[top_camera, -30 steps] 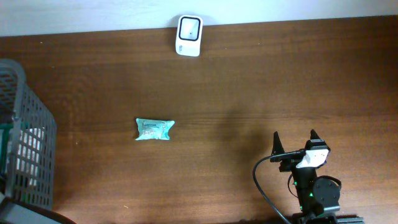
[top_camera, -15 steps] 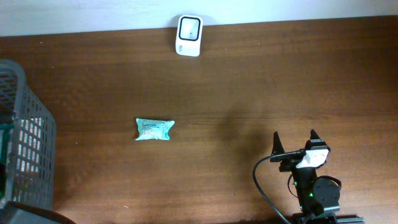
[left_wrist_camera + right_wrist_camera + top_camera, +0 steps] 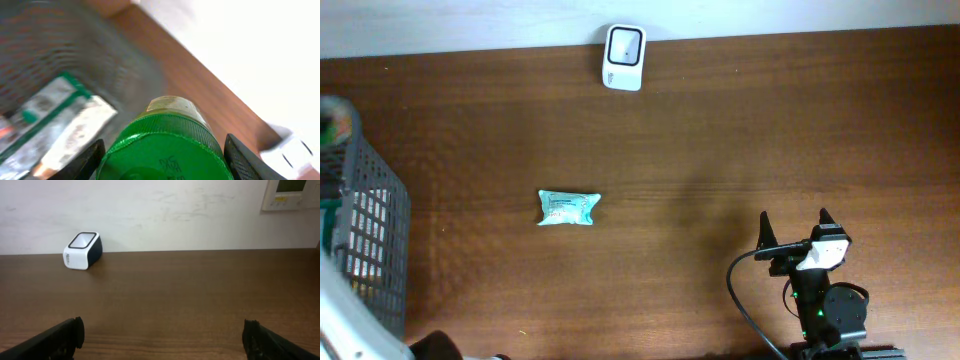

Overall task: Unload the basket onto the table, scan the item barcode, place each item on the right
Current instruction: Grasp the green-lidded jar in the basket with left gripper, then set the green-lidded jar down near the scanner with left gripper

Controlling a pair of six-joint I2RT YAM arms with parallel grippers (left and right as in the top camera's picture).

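A green container (image 3: 165,135) sits in the left gripper (image 3: 164,162), above the wire basket (image 3: 375,220) at the table's (image 3: 740,130) 9 o'clock edge. The two dark fingers (image 3: 82,162) press against its ribbed sides. Flat packets (image 3: 50,120) lie blurred in the basket beneath it. From overhead this gripper cannot be made out, and only a pale smear of arm shows at 7 o'clock.

The white scanner (image 3: 623,57) waits at 12 o'clock, against the wall and well apart from the basket. A teal packet (image 3: 568,207) lies alone just toward 9 o'clock from the table's centre. At 5 o'clock the right gripper (image 3: 794,218) is parked with its jaws spread wide and nothing between them.

The container looks like rigid plastic that should neither crush nor sag. Its ribbing probably gives the pads good purchase. Being round, it could swivel in a two-point pinch when tilted toward the scanner. Its weight cannot be judged, as the contents are hidden. The present hold across the ribbed band seems the sensible place, as long as the printed side is left uncovered. Some dark print shows low on the near face, but no barcode can be made out.
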